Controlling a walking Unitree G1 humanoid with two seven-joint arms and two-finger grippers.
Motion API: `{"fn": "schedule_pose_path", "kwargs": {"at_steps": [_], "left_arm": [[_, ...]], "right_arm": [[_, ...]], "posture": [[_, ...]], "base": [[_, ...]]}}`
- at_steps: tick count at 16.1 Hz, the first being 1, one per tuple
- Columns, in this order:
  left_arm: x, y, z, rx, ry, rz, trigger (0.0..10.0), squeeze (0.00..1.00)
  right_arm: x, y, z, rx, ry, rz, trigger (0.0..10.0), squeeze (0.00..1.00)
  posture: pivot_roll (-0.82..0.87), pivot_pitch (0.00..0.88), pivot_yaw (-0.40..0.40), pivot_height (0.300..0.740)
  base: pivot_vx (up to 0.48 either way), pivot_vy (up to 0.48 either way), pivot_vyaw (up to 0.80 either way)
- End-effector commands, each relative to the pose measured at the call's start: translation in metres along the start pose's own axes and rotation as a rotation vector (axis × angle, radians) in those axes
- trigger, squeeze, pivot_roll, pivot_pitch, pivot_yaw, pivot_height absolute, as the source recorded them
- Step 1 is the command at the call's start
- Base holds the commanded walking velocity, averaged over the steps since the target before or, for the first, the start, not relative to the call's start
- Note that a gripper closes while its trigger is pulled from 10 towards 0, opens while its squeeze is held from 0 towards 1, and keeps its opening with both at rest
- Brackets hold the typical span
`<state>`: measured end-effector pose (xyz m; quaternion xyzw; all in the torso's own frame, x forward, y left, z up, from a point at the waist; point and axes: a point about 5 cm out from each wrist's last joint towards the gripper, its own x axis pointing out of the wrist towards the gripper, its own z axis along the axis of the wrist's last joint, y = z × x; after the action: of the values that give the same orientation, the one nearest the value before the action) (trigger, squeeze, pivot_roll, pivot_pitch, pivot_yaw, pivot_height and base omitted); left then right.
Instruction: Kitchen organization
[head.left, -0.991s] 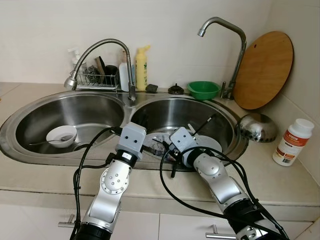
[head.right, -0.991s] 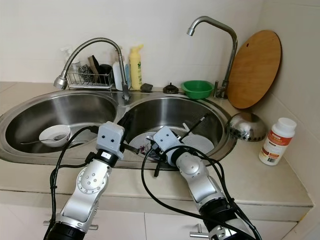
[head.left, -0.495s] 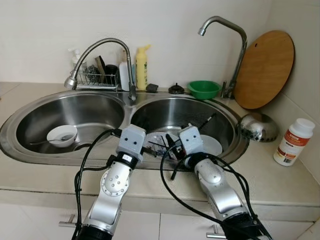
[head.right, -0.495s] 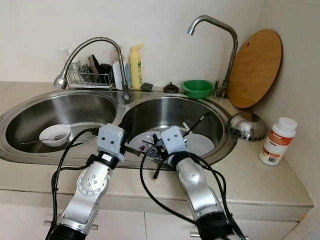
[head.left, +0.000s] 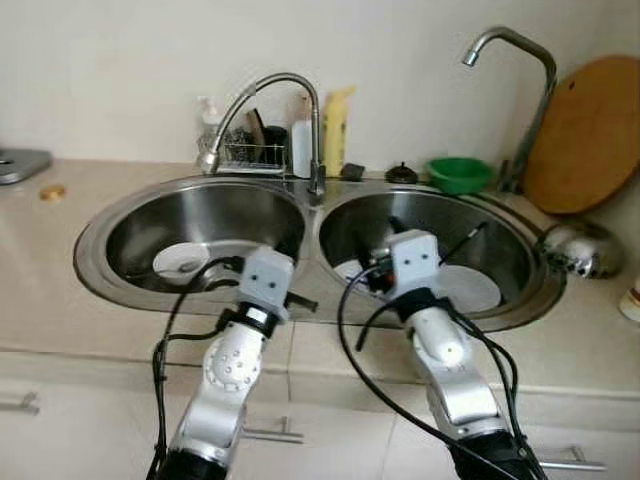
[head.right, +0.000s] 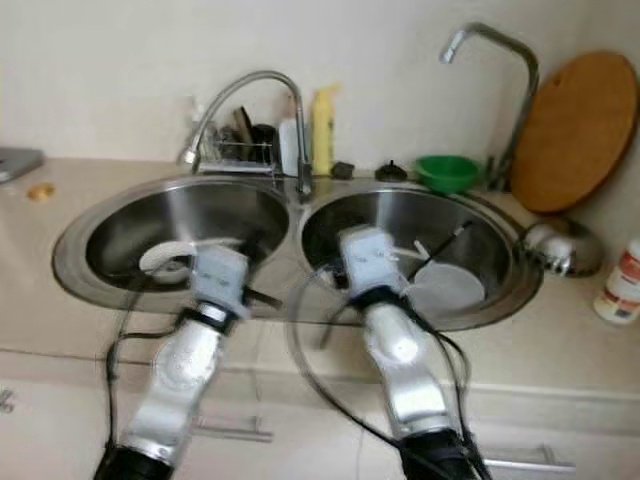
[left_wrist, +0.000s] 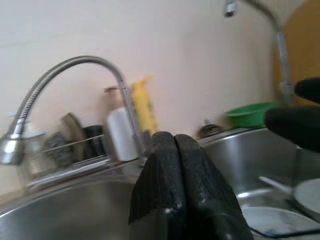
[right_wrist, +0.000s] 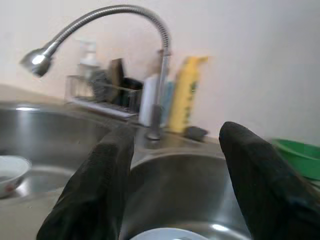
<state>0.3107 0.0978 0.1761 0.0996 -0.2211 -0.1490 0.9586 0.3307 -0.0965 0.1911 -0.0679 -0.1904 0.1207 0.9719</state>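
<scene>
Now the double sink (head.left: 120, 215) sits in the bench (head.left: 40, 290). Its left basin holds a white bowl (head.left: 182, 262); the right basin holds a white plate (head.left: 470, 288) with dark utensils beside it. A wire rack (head.left: 250, 155) behind the faucet carries bottles and scrubbers. A green bowl (head.left: 459, 172) stands behind the right basin. The left gripper (left_wrist: 175, 150) hangs over the sink's front rim with its fingers pressed together, holding nothing; the right gripper (right_wrist: 172, 165) hangs above the right basin, fingers spread apart.

Open room above both sink bowls (head.left: 130, 215), gooseneck faucet (head.left: 290, 95) over the divider
</scene>
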Motion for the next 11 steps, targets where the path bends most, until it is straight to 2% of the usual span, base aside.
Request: {"fn": "schedule_pose_path", "kwargs": {"at_steps": [1,9,11], "left_arm": [[-0.0002,0.0084,0.002,0.021,-0.01,0.018,10.0,0.0],[-0.001,0.007,0.0027,0.02,-0.013,0.011,10.0,0.0],[-0.0011,0.0072,0.0033,0.03,-0.02,0.012,10.0,0.0]], "right_arm": [[0.0033,0.0088,0.0117,0.018,-0.056,0.026,10.0,0.0],[-0.0001,0.01,0.0185,0.03,-0.084,0.026,10.0,0.0],[-0.0016,0.0115,0.0188,0.027,-0.085,0.031,10.0,0.0]], "posture": [[0.07,0.0,-0.014,0.74],[0.06,0.0,-0.011,0.74],[0.06,0.0,-0.009,0.74]], "base": [[0.0,0.48,0.0],[0.0,0.48,0.0],[0.0,0.148,0.0]]}}
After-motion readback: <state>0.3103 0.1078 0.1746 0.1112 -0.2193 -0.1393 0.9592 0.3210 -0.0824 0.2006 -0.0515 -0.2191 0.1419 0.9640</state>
